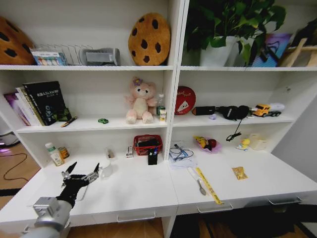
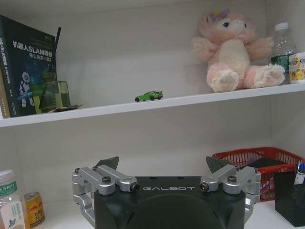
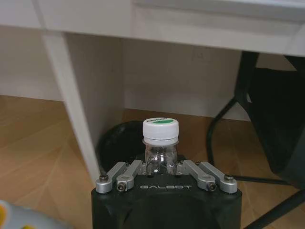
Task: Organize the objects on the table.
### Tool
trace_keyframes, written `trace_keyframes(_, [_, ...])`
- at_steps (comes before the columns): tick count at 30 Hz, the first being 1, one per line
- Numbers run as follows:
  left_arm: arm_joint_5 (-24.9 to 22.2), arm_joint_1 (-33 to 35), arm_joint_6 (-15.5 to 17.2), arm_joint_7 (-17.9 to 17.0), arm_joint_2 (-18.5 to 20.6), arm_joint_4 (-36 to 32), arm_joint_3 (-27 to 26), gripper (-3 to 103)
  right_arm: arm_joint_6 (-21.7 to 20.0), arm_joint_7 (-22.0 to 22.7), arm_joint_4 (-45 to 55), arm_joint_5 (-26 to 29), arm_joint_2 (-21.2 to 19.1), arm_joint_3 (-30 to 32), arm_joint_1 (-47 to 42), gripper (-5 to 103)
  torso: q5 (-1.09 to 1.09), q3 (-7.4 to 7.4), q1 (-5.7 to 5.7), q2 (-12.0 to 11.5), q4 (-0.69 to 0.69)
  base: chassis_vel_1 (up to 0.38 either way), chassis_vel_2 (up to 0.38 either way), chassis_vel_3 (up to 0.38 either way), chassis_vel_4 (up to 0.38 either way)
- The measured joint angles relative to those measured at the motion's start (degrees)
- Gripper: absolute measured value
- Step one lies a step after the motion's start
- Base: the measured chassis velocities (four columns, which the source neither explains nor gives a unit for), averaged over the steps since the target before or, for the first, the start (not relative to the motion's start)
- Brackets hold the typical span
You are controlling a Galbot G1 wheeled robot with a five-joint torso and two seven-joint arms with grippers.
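the left end effector [image 1: 82, 172] hovers over the left part of the white counter [image 1: 129, 191], its fingers spread apart with nothing between them. ahead of it, at the counter's back left, stand a white-capped bottle [image 2: 8, 200] and a small yellow can [image 2: 33, 208]. on the shelf above, the green toy car [image 2: 148, 96] sits between a dark book [image 2: 31, 64] and the pink plush bear [image 2: 236, 52]. a red basket [image 1: 147, 144] stands near the counter's middle, a black pen holder [image 1: 152, 157] just in front of it. the right end effector [image 3: 161, 171] is below the counter's level, above the wooden floor [image 3: 38, 157], clamped on a clear bottle [image 3: 161, 157] with a white, green-marked cap.
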Motion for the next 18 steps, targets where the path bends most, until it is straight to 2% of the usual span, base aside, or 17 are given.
trace_keyframes(1, [0.0,0.0,0.0,0.0,0.0,0.0,0.0,100,0.0,0.0,0.0,0.0,0.0,0.0,0.0,24,0.0,0.0,0.0,0.0,0.0,0.0,0.0,0.0,0.0])
trace_keyframes(3, [0.0,0.0,0.0,0.0,0.0,0.0,0.0,100,-0.4,-1.6,-7.6,-2.5,3.6,-0.4,6.4,24,-0.02,0.0,0.0,0.0,-0.01,0.0,0.0,0.0,0.0])
trace_keyframes(9, [0.0,0.0,0.0,0.0,0.0,0.0,0.0,100,0.6,-3.1,-16.2,-4.4,8.1,-2.1,15.7,24,-0.05,0.0,0.0,0.0,0.01,0.0,0.0,0.0,0.0])
trace_keyframes(11, [0.0,0.0,0.0,0.0,0.0,0.0,0.0,100,2.5,-4.2,-21.6,-6.3,11.1,-3.2,20.8,24,-0.02,0.0,0.0,0.0,0.0,0.0,0.0,0.0,0.0])
trace_keyframes(12, [0.0,0.0,0.0,0.0,0.0,0.0,0.0,100,2.5,-4.2,-21.6,-6.3,11.1,-3.2,20.8,24,-0.02,0.0,0.0,0.0,0.0,0.0,0.0,0.0,0.0])
trace_keyframes(14, [0.0,0.0,0.0,0.0,0.0,0.0,0.0,100,3.7,-4.4,-28.5,-7.6,14.8,-4.2,25.9,24,-0.06,0.0,0.0,0.0,0.02,0.0,0.0,0.0,0.0])
trace_keyframes(15, [0.0,0.0,0.0,0.0,0.0,0.0,0.0,100,3.7,-4.4,-28.5,-7.6,14.8,-4.2,25.9,24,-0.06,0.0,0.0,0.0,0.02,0.0,0.0,0.0,0.0])
trace_keyframes(17, [0.0,0.0,0.0,0.0,0.0,0.0,0.0,100,6.7,-4.5,-35.3,-10.3,18.2,-4.7,30.1,24,0.0,0.0,0.0,0.0,0.0,0.0,0.0,0.0,0.0])
trace_keyframes(18, [0.0,0.0,0.0,0.0,0.0,0.0,0.0,100,6.7,-4.5,-35.3,-10.3,18.2,-4.7,30.1,24,0.0,0.0,0.0,0.0,0.0,0.0,0.0,0.0,0.0])
